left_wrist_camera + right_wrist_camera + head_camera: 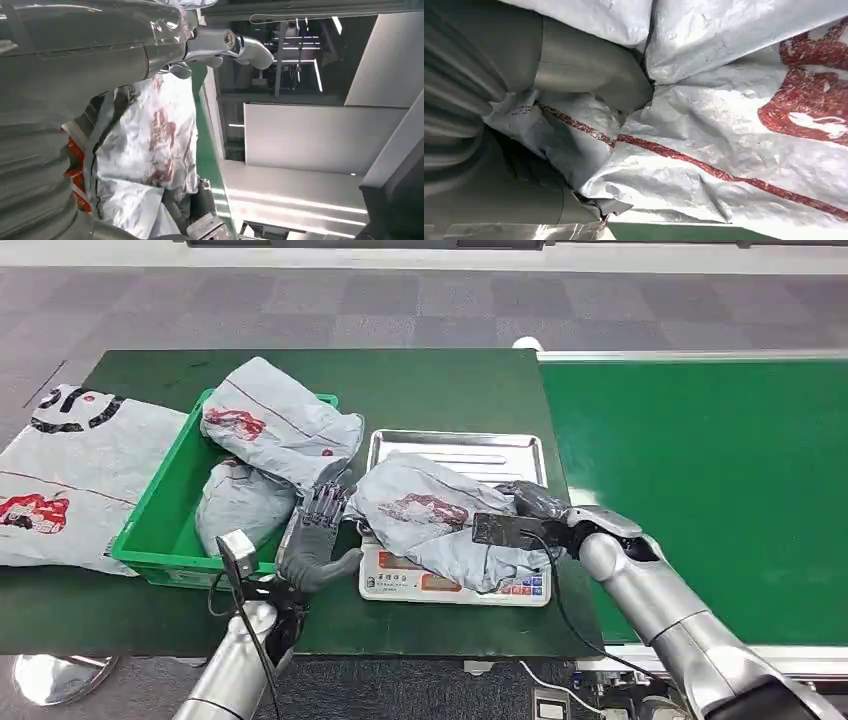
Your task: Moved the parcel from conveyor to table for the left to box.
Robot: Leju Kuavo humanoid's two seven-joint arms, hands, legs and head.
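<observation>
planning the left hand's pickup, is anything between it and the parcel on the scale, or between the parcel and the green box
Nothing visible blocks the left hand from the parcel. The green box already holds two parcels, crowding the drop spot.

grey parcel (pixel 440 520) with red print and stripe; green bin (pixel 160 530) at nine o'clock; dark green table (pixel 440 390).

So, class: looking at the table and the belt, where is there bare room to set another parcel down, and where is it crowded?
Free: the conveyor belt to the right of the scale, and the table strip behind the green bin and the scale's tray. Crowded: the bin, heaped with parcels, and the scale, where the right hand grips the parcel and the left hand sits beside it.
</observation>
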